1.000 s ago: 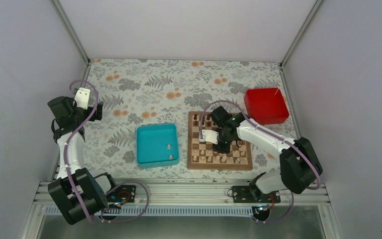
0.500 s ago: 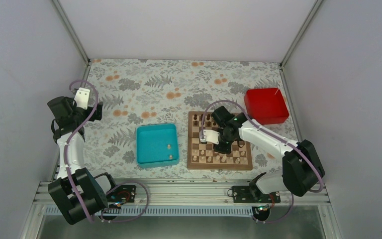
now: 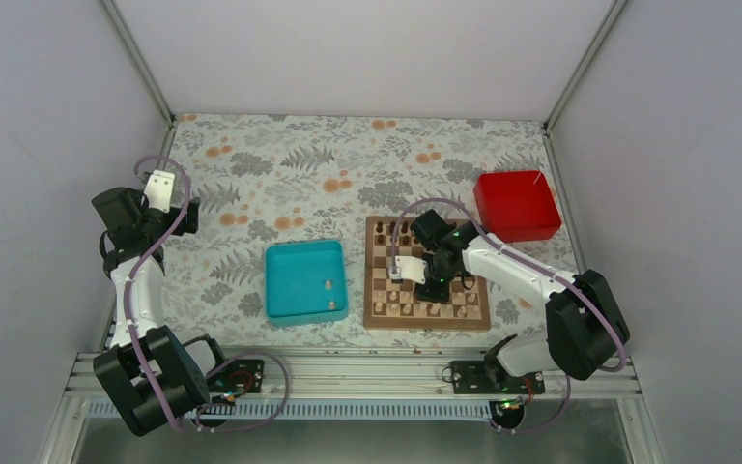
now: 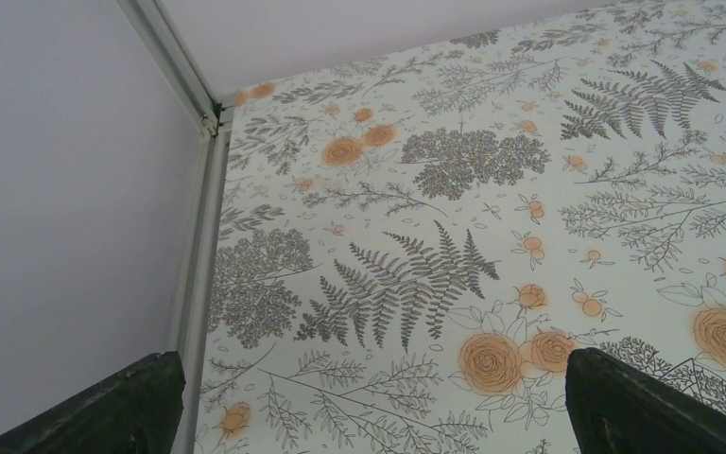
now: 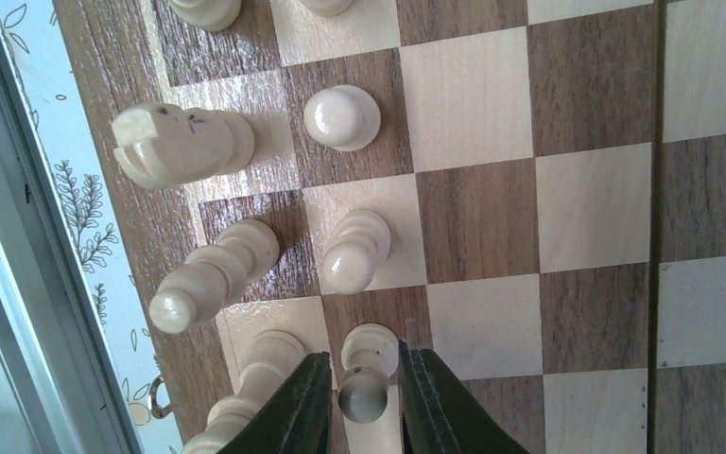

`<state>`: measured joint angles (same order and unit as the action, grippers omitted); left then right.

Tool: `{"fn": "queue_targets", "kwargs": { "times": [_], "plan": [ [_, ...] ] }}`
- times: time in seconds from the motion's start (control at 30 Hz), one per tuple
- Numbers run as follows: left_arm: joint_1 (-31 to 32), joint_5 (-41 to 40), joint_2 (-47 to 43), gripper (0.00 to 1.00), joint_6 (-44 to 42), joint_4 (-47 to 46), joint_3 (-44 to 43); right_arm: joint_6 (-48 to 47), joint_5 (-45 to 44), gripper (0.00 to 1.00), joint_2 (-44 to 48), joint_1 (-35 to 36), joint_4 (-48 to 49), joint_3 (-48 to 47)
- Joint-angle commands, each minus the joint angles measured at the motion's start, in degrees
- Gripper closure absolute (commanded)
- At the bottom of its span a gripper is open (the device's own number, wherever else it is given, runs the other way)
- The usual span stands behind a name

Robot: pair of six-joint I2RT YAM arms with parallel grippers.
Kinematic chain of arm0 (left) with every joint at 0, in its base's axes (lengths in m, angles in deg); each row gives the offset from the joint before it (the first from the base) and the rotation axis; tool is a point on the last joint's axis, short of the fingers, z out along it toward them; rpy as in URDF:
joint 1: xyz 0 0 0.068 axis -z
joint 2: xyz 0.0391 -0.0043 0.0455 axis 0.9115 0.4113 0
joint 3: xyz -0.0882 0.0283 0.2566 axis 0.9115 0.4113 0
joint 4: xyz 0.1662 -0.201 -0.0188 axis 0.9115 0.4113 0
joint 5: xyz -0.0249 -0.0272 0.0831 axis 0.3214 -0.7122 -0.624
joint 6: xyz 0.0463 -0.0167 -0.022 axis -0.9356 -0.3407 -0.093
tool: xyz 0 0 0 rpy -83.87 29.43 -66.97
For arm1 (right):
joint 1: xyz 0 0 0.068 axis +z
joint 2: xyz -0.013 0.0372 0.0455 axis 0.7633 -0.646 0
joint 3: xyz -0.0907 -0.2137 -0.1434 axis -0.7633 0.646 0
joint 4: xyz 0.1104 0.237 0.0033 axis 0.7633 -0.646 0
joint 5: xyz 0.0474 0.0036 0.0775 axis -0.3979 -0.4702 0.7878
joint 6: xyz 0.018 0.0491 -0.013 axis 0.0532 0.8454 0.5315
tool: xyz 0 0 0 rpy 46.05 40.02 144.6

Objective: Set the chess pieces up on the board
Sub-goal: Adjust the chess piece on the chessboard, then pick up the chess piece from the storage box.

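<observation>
The board (image 3: 380, 314) lies right of centre, with pale chess pieces along its near rows and dark ones at the far side. My right gripper (image 3: 432, 287) hangs over its near half. In the right wrist view the board (image 5: 596, 208) fills the frame. My right gripper (image 5: 367, 402) is slightly open around a pale pawn (image 5: 369, 364) that stands upright on a square. Beside it stand two more pale pawns (image 5: 342, 117), a knight (image 5: 175, 142) and a bishop (image 5: 210, 276). My left gripper (image 3: 185, 218) is open and empty over the cloth at far left, with its fingers (image 4: 104, 407) wide apart.
A teal tray (image 3: 280, 280) left of the board holds two small pale pieces (image 3: 328, 284). A red box (image 3: 515, 205) stands behind the board's right corner. The floral cloth (image 4: 435, 236) covers the table, and grey walls close in three sides.
My right gripper has shifted slightly toward the near edge of the board. The left arm has not moved.
</observation>
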<state>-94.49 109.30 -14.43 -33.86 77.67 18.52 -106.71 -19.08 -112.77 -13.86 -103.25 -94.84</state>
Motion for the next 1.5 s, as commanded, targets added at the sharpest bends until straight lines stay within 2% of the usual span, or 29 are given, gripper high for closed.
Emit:
{"fn": "queue_targets", "kwargs": {
  "times": [0.0,0.2,0.5,0.63,0.77,1.03,1.23,1.47],
  "plan": [
    [-0.3,0.6,-0.5,0.0,-0.2,-1.6,-0.3,-0.1,0.5,0.78,0.4,-0.4,0.9,0.1],
    [-0.4,0.7,-0.5,0.0,-0.2,-1.5,-0.2,-0.2,0.8,0.79,0.5,-0.4,1.0,-0.4],
    [-0.4,0.9,-0.5,0.0,-0.2,-1.4,-0.3,-0.4,2.8,0.6,1.4,-0.4,-1.9,-5.3],
    [-0.4,1.1,-0.7,0.0,-0.3,-1.4,-0.2,-0.7,2.7,0.59,-0.6,0.2,-3.6,-10.3],
    [-0.3,1.6,-0.5,0.0,-0.3,-1.3,-0.3,-0.4,2.3,0.59,-4.3,3.5,-3.9,-16.0],
    [-0.4,1.9,-0.7,0.0,-0.6,-1.3,-0.1,0.0,-1.0,0.6,-13.7,15.2,1.3,-27.6],
    [-0.4,2.6,-1.0,0.0,-0.5,-0.4,-0.7,-1.5,-1.7,0.6,-24.7,18.6,1.4,-34.5],
    [-0.4,2.3,-0.7,0.0,-0.4,-0.4,-0.8,-2.0,-1.5,0.6,-31.9,20.1,2.8,-39.6]
  ]
}}
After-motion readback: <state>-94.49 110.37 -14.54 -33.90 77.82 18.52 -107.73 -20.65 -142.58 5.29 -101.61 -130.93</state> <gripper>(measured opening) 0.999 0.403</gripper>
